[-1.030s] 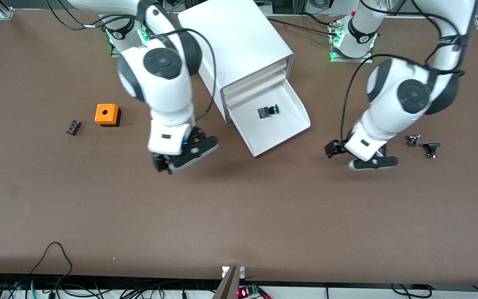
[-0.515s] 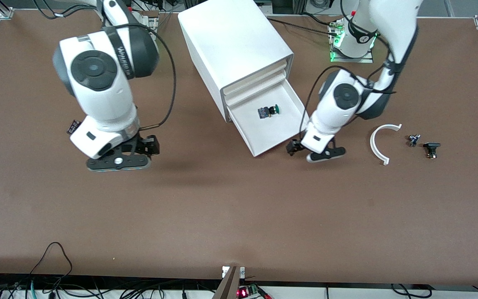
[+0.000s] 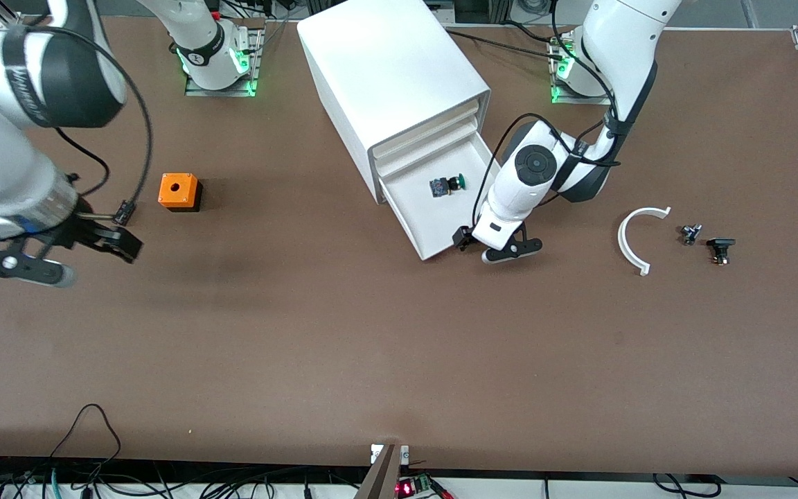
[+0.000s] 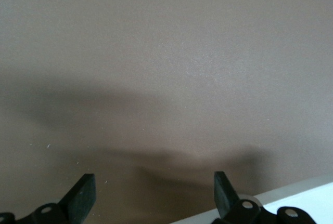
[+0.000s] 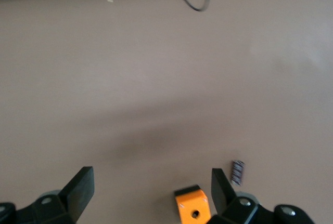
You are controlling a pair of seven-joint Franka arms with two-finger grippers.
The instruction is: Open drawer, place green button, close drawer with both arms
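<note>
The white cabinet point(image 3: 392, 69) stands near the arms' bases, and its lowest drawer point(image 3: 440, 222) is pulled out. The green-capped button point(image 3: 448, 185) lies inside that drawer. My left gripper point(image 3: 492, 247) hangs low at the drawer's front corner, toward the left arm's end. It is open and holds nothing. In the left wrist view the left gripper point(image 4: 153, 195) shows bare table between its fingers, with a white edge of the drawer point(image 4: 304, 203) beside one fingertip. My right gripper point(image 3: 98, 249) is open and empty, raised over the table toward the right arm's end; the right wrist view also shows the right gripper point(image 5: 151, 190).
An orange cube point(image 3: 179, 191) with a hole and a small black part point(image 3: 122, 212) lie toward the right arm's end; the cube point(image 5: 192, 211) and part point(image 5: 238, 172) show under the right gripper. A white curved piece point(image 3: 638, 235) and two small dark parts point(image 3: 690, 233) point(image 3: 720, 249) lie toward the left arm's end.
The right arm has swung away from the cabinet toward its own end of the table. The left gripper has moved in to the open drawer's front corner, uncovering the white curved piece.
</note>
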